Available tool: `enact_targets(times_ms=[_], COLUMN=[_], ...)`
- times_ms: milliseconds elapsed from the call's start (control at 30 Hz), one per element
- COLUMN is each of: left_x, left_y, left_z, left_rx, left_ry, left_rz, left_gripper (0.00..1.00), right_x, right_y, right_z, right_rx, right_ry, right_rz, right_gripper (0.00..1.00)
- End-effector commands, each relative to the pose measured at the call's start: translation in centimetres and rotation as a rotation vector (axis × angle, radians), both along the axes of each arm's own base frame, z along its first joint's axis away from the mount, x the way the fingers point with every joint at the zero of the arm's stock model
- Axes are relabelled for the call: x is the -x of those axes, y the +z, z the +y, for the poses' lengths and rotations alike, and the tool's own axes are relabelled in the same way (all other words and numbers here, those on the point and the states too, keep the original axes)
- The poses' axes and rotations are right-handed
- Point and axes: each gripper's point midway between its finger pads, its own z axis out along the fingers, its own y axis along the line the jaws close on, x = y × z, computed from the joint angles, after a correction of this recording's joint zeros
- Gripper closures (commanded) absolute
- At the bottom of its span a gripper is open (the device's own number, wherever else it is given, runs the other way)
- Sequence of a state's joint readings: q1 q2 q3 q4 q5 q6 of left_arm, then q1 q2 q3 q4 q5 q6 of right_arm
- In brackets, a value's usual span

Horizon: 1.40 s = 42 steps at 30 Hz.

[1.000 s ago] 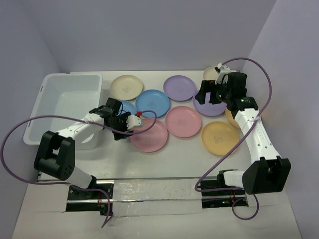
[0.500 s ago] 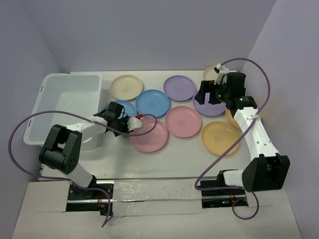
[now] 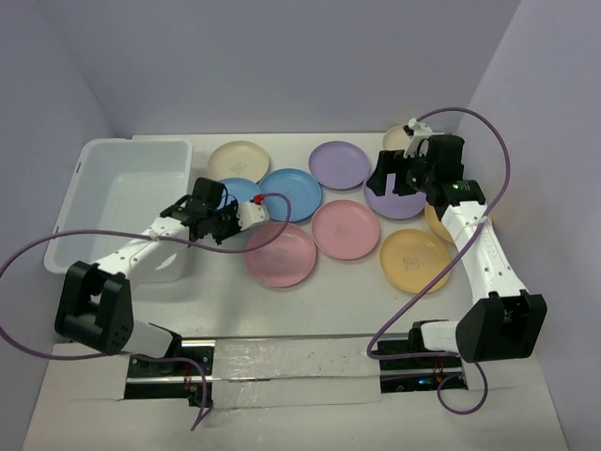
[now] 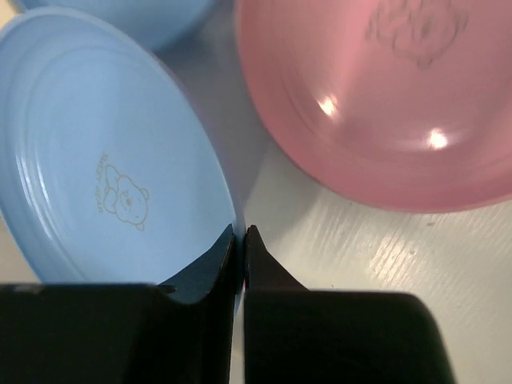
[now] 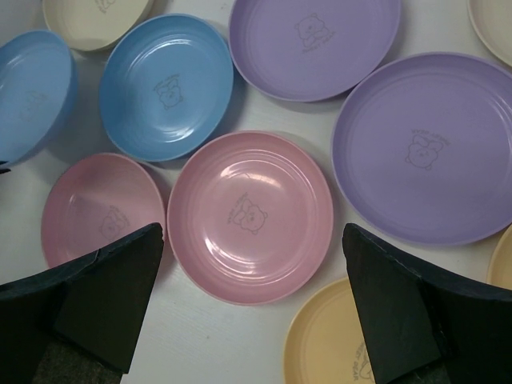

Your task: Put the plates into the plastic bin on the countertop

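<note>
Plates, pastel, round: lying flat across the middle and right of the countertop. Bin, translucent white: far left corner of the countertop. Left gripper: fingers pressed together on the rim of a blue plate, which sits tilted near the bin's right wall, close to a pink plate. Right gripper: fingers spread wide, holding nothing, above a purple plate near the right edge.
</note>
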<state>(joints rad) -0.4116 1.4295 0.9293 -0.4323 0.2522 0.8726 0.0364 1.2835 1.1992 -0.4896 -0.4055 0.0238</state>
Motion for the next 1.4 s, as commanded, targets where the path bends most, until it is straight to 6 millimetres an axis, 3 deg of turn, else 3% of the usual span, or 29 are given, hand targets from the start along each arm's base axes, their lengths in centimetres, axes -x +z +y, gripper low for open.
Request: enact_targets(times_ms=[0, 33, 133, 233, 300, 367, 500, 700, 833, 967, 1133, 1233, 1300, 1367], left_x=[-0.7, -0.7, 0.0, -0.9, -1.8, -3.0, -4.6, -6.1, -6.9, -7.5, -8.9, -9.8, -10.3, -11.0], left_y=[10.2, 11.7, 18.8, 22.6, 23.9, 23.0, 19.4, 14.9, 11.5, 8.8, 5.0, 6.1, 8.2, 12.0], left_z=[-3.7, -3.9, -5.3, -3.8, -2.1, 1.2, 8.8, 16.5, 17.9, 18.0, 19.1, 19.4, 19.4, 19.0], left_rx=[0.268, 0.299, 0.503, 0.567, 0.542, 0.452, 0.337, 0.327, 0.349, 0.355, 0.310, 0.315, 0.331, 0.382], left_ry=[0.000, 0.017, 0.055, 0.212, 0.317, 0.474, 0.697, 0.905, 0.946, 0.950, 0.997, 1.003, 1.006, 0.978], left_rz=[-0.099, -0.113, -0.152, -0.218, -0.269, -0.298, -0.237, -0.092, 0.021, 0.086, 0.140, 0.115, 0.085, 0.023], left_gripper=[1.00, 1.00, 1.00, 1.00, 1.00, 1.00, 1.00, 1.00, 1.00, 0.97, 0.80, 0.64, 0.44, 0.31], right_x=[-0.2, -0.2, -0.1, 0.0, 0.0, -0.1, -0.2, 0.0, 0.0, 0.0, 0.0, -0.1, -0.1, -0.1], right_y=[3.0, 3.0, 3.2, 3.3, 3.2, 3.1, 2.8, 2.6, 2.5, 2.3, 2.4, 2.4, 2.3, 2.4], right_z=[0.2, 0.3, 0.4, 0.6, 0.6, 0.7, 1.0, 1.1, 1.0, 1.0, 0.9, 0.9, 0.9, 0.9], right_rx=[-0.006, -0.006, -0.011, -0.017, -0.021, -0.026, -0.033, -0.037, -0.033, -0.030, -0.027, -0.025, -0.026, -0.025], right_ry=[0.023, 0.023, 0.032, 0.041, 0.041, 0.047, 0.058, 0.065, 0.063, 0.062, 0.058, 0.054, 0.056, 0.056], right_rz=[-0.076, -0.077, -0.079, -0.080, -0.078, -0.073, -0.063, -0.059, -0.056, -0.051, -0.051, -0.049, -0.045, -0.047], right_gripper=[0.00, 0.00, 0.00, 0.00, 0.00, 0.00, 0.00, 0.00, 0.00, 0.00, 0.00, 0.00, 0.00, 0.00])
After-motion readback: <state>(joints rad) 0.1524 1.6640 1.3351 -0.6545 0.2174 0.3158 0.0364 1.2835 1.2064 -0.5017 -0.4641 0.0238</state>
